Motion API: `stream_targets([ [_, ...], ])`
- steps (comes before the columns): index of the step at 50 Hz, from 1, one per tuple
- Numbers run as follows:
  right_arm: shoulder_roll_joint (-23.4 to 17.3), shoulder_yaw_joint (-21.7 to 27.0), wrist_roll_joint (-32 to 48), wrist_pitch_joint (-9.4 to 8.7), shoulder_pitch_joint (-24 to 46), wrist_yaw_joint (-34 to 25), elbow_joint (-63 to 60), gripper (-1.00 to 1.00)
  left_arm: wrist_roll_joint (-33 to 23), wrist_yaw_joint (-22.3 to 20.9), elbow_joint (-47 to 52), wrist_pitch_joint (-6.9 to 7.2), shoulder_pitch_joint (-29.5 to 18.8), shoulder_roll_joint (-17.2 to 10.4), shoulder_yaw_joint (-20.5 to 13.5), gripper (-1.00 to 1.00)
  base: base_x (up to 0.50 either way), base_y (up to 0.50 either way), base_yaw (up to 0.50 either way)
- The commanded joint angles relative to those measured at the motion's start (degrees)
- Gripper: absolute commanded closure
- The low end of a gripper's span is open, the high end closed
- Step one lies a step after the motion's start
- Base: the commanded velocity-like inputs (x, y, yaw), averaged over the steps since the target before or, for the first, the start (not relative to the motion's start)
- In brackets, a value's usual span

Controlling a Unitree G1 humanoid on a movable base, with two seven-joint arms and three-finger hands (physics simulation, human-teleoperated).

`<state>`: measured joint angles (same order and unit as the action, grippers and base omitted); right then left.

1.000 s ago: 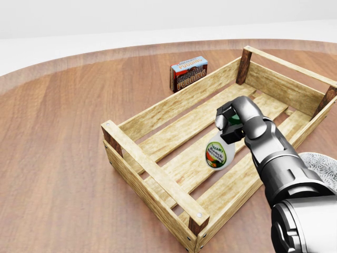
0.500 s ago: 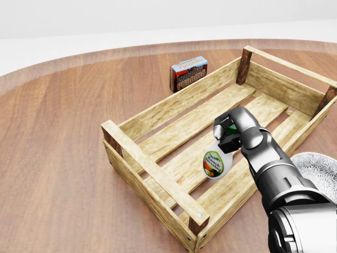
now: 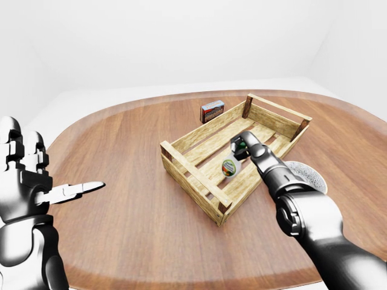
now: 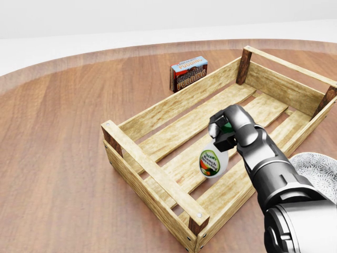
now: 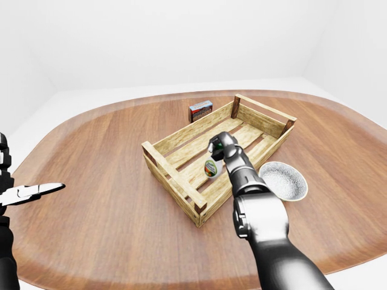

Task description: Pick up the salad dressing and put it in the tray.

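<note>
Wooden tray [image 4: 158, 171] sits directly beneath my right hand [image 4: 227, 132], whose fingers are closed on the salad dressing [image 4: 212, 161] at its green cap; the bottle hangs base-down, tilted, over the slats. My left hand [image 3: 36, 181] idles open, well apart.

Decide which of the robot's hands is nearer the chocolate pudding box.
Right. The right hand holds the salad dressing inside the tray, just below-right of the pudding box. The left hand hangs open far left, over the table.
</note>
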<state>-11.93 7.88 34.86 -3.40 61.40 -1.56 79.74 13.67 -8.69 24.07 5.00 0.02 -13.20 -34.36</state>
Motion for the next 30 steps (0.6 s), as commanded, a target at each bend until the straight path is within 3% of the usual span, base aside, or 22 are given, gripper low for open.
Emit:
stream_targets([
  [1, 0.7, 0.5, 1.3, -0.97, 1.5, -0.5, -0.9, 1.0, 0.6, 0.1, 0.1, 0.0, -0.1, -0.3, -0.6, -1.0, 0.0, 0.0, 0.0],
  [30, 2.1, 0.8, 1.8, 0.14, 1.8, -0.9, -0.8, 1.0, 0.6, -0.2, -0.2, 0.0, 0.0, -0.6, -1.3, -1.0, 0.0, 0.0, 0.0],
])
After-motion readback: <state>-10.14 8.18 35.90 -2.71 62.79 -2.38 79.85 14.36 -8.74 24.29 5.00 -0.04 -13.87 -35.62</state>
